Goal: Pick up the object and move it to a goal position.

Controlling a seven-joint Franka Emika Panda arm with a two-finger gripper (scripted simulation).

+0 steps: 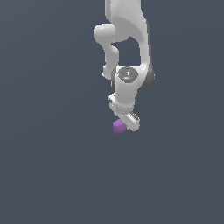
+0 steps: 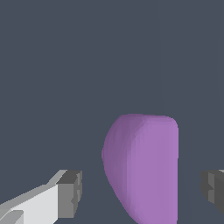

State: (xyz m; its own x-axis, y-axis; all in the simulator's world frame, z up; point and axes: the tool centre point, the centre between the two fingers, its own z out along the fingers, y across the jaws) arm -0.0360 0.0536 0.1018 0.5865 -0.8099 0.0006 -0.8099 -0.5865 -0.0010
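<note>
The object is a small purple block with soft edges, seen in the exterior view just under the white arm's hand. In the wrist view the block sits in the space between the two fingers. My gripper is open: one grey pad and the other pad each stand apart from the block's sides, with a gap showing on both. In the exterior view the gripper is right at the block, its fingers mostly hidden behind the hand.
Only a plain dark grey-blue surface shows around the arm and block in both views. No goal marker is in view.
</note>
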